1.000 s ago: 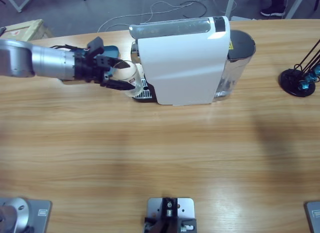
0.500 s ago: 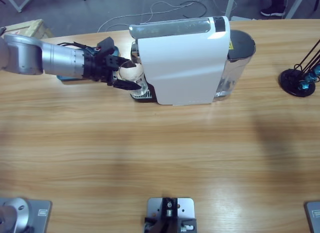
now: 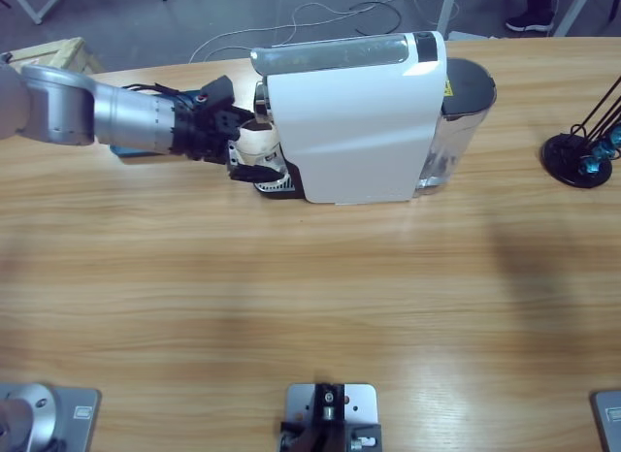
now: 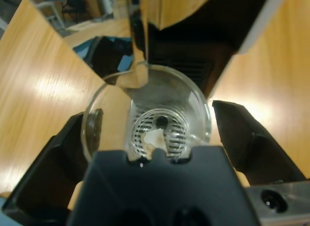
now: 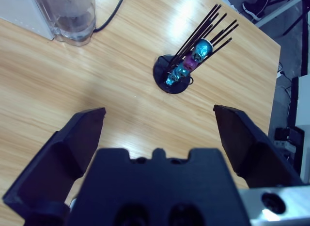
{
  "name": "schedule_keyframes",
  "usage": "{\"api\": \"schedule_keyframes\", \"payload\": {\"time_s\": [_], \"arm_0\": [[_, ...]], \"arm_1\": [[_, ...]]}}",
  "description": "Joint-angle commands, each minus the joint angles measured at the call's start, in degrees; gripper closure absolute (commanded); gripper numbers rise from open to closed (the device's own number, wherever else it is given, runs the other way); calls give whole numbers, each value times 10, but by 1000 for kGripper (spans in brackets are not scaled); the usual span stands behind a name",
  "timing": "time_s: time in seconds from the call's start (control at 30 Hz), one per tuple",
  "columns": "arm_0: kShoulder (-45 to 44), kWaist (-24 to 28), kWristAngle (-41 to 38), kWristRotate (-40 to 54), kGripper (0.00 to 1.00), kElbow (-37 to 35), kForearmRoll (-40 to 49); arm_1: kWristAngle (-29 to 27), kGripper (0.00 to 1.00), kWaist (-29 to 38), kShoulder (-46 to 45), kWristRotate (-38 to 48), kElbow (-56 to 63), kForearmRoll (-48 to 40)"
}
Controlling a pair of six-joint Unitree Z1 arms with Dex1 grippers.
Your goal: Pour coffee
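We see the left gripper (image 4: 150, 134) open around a clear glass (image 3: 260, 147) under the white coffee machine (image 3: 359, 122). The right gripper (image 5: 160, 129) hangs spread wide above the wooden table (image 3: 310, 297).

Left end effector (image 4: 152, 138) body hides the near rim of the glass (image 4: 147, 114) between its jaws, no coffee is inside, and the right arm is out of the high view, its end effector (image 5: 157, 134) cut by the bottom edge.
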Motion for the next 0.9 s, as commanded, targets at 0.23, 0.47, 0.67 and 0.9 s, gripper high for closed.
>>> {"api": "schedule_keyframes", "payload": {"time_s": [0.23,0.47,0.67,0.9], "arm_0": [[-113,94,-71,-57,18,71,1],[-271,66,43,-102,18,145,39],[-394,-14,217,-323,0,146,129],[-419,-23,227,-342,0,155,171]], "arm_1": [[1,1,1,24,0,-22,-11],[119,348,-159,194,-16,-285,29],[143,1000,-191,388,-107,-521,89],[247,1000,-206,520,-105,-631,104]]}}
